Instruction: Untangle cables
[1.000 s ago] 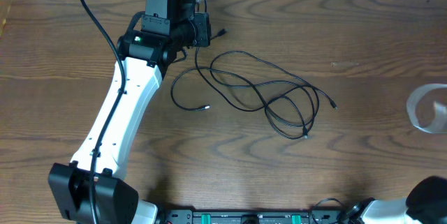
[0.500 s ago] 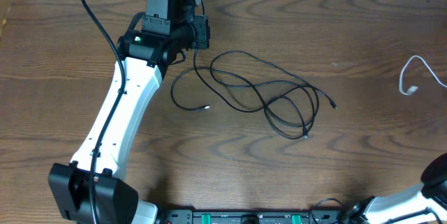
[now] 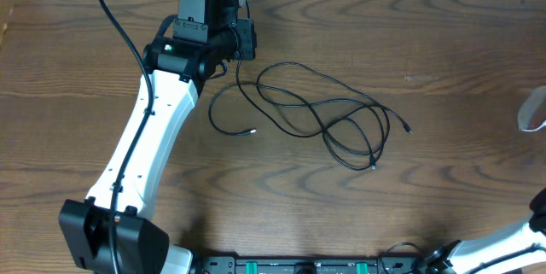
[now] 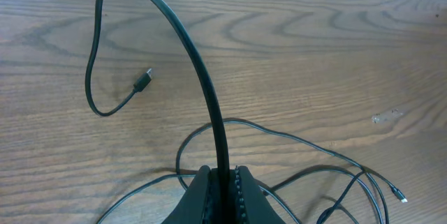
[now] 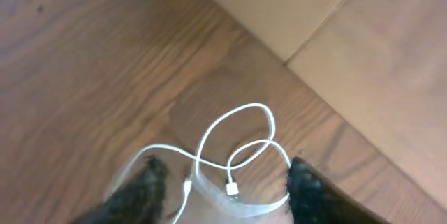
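counts | my grippers 2: left gripper [image 4: 223, 172], right gripper [image 5: 227, 168] | black cable [image 3: 328, 125] 1 tangle, can't tell if more than one cord | black plug ends [image 3: 250, 131] 3 on overhead | white cable [image 5: 260, 106] 1 | table [image 3: 426, 206] 1

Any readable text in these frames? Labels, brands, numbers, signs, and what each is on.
No readable text in any view.
left arm: no legible marking on its white shell or black parts, only a small green light.
strip at the bottom edge of the overhead view: any print is too small to read.
black cable, white cable, table: no print visible.
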### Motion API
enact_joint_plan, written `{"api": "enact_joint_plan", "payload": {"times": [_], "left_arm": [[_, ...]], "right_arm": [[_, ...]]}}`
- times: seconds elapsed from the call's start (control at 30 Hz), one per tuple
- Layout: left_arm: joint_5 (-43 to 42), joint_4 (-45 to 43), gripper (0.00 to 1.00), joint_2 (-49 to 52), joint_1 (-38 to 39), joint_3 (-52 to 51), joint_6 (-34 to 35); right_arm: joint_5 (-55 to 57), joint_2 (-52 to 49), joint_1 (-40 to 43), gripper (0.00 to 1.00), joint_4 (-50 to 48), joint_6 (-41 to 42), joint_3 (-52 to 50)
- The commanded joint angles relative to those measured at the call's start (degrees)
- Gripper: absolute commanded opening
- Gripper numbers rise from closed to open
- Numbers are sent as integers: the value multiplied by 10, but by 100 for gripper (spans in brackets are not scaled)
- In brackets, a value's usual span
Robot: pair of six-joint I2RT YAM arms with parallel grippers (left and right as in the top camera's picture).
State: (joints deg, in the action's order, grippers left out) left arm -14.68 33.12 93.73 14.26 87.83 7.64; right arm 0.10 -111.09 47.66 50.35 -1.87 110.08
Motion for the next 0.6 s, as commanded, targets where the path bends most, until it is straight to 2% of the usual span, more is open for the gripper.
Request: {"api": "enact_joint_plan", "payload": {"times": [0.0, 0.17, 0.27, 0.4, 0.57], "left_arm": [[4, 1, 8, -12, -1, 5, -6], [4, 3, 7, -12, -1, 5, -6], [4, 6, 7, -12, -1, 5, -6], [4, 14, 7, -12, -1, 5, -11], [19, 32, 8, -12, -1, 5, -25]], "right_arm": [[-47, -16, -3, 59, 2, 1, -1], [-137, -13, -24, 67, 8, -11, 0], [-190, -13, -48, 66, 15, -37, 0], [-207, -13, -104, 64, 29, -58, 0], [-236, -13, -193, 70, 61, -87, 0]]}}
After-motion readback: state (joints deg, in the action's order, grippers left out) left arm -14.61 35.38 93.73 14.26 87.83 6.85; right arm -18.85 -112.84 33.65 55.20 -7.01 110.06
